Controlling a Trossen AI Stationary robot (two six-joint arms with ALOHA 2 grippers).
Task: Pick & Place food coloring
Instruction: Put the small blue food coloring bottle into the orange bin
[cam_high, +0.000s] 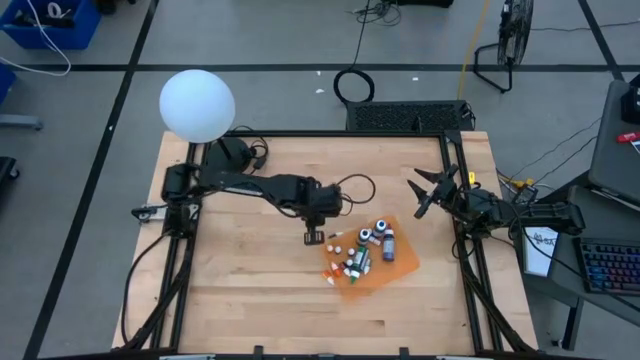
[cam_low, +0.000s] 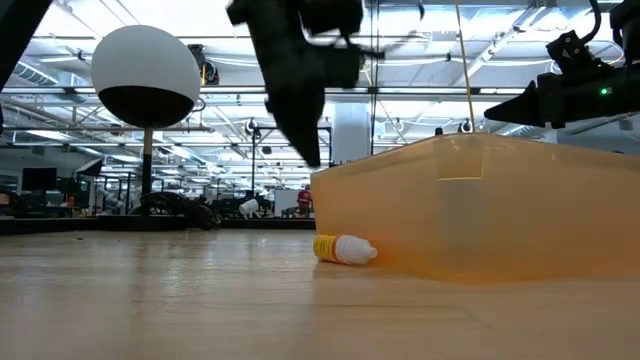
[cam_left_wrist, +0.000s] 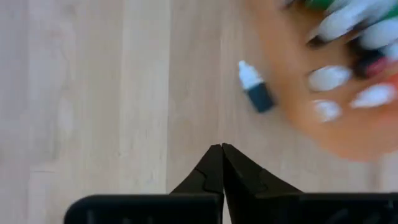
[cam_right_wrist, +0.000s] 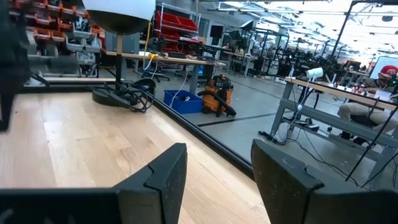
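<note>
A white globe lamp (cam_high: 197, 105) is seen at the table's far left corner, on the wooden table (cam_high: 250, 290). The left gripper (cam_high: 313, 238) is held over the middle of the table, just to the left of the orange tray (cam_high: 400, 262); its fingers (cam_left_wrist: 210, 171) are pressed together with nothing between them. A single dark food coloring bottle with a white cap (cam_left_wrist: 255, 88) is seen lying on the bare wood just outside the tray's edge in the left wrist view. In the low view a small yellow bottle with a white cap (cam_low: 344, 249) is seen lying on its side against the translucent tray wall (cam_low: 480, 210). The rest of the food coloring bottles (cam_high: 365, 252) are gathered in the tray, with a few small pale ones (cam_high: 334, 244) just beside its left edge. The right gripper (cam_high: 428, 192) is held near the table's right edge, well apart from the tray, its fingers (cam_right_wrist: 165, 177) spread apart and holding nothing.
</note>
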